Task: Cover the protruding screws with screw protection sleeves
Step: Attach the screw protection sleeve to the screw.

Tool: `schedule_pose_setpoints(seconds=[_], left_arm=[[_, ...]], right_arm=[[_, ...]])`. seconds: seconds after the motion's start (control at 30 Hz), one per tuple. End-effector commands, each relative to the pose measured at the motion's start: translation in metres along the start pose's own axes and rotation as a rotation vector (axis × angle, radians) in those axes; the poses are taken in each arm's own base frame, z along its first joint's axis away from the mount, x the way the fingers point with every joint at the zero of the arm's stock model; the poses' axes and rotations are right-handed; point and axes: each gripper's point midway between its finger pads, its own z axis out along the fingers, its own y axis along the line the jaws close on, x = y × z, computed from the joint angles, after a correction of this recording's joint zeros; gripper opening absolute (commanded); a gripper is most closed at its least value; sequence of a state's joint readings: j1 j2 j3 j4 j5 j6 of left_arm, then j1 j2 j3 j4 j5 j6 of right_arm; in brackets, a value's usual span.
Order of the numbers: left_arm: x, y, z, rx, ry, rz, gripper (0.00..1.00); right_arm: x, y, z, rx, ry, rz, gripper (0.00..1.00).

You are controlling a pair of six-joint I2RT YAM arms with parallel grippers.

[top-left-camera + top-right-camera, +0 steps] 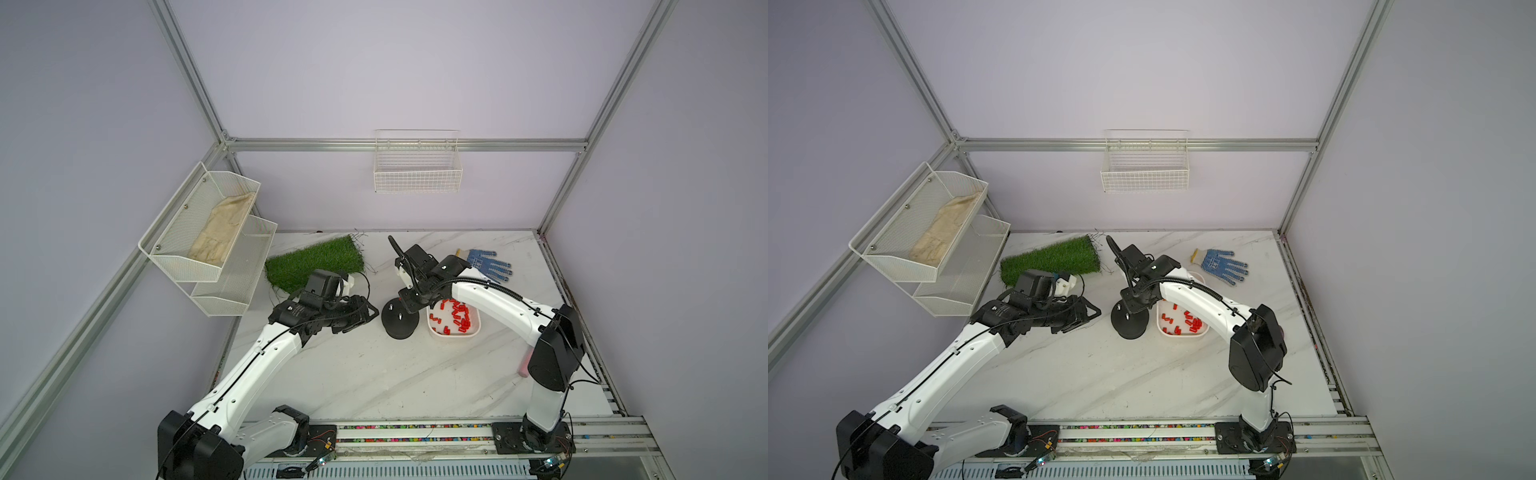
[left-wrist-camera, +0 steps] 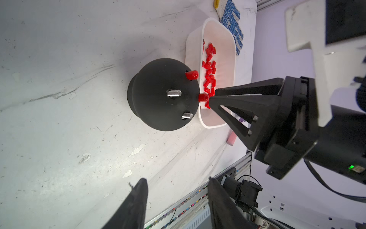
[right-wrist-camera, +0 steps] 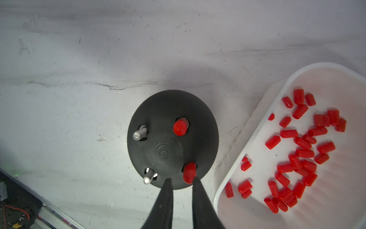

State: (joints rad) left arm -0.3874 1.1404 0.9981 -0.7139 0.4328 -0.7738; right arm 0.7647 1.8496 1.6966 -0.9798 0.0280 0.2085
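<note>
The right gripper [image 3: 181, 179] hangs over the black base [image 3: 164, 150], jaws a little apart with nothing between them. One fingertip [image 3: 198, 184] is just beside a red sleeve [image 3: 189, 172] standing on the base. A second sleeve [image 3: 180, 126] stands there too, two bare screws [image 3: 139, 133] rise beside them, and loose sleeves [image 3: 303, 152] lie in the white tray [image 3: 336, 79] just beside the base, toward the table's [image 1: 374, 374] right edge. The left gripper [image 2: 176, 179] hovers near the base on its left-edge side, jaws about half open and empty.

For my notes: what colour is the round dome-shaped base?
Black; the dome-shaped base shows best in right wrist view.
</note>
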Motion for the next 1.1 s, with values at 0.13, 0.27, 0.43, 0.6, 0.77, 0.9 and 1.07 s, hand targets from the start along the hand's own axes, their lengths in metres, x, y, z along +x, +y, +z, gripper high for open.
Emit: schedule_pose_setpoints(seconds=[0.13,0.27,0.43,0.6,0.77,0.9,1.07], left_arm=[[0.002,-0.002,-0.002,0.025,-0.017,0.020,0.50],[0.002,-0.001,-0.002,0.023,-0.019,0.019,0.50],[0.002,-0.002,-0.002,0.025,-0.018,0.018,0.50],[0.002,-0.002,-0.003,0.025,-0.019,0.019,0.50],[0.003,-0.002,-0.002,0.026,-0.017,0.017,0.51],[0.002,-0.002,-0.002,0.026,-0.018,0.018,0.50],[0.001,-0.004,-0.001,0.030,-0.015,0.018,0.51]], right_arm=[[-0.005,0.003,-0.009,-0.013,-0.044,-0.001,0.19],[-0.001,0.002,-0.004,-0.008,-0.029,0.000,0.14],[0.004,0.000,0.003,-0.009,-0.015,0.006,0.13],[0.008,-0.002,0.008,-0.011,-0.004,0.012,0.12],[0.005,-0.002,0.003,-0.013,-0.019,0.018,0.13],[-0.007,-0.001,-0.014,-0.022,-0.070,0.028,0.18],[-0.019,-0.003,-0.037,-0.027,-0.137,0.047,0.24]])
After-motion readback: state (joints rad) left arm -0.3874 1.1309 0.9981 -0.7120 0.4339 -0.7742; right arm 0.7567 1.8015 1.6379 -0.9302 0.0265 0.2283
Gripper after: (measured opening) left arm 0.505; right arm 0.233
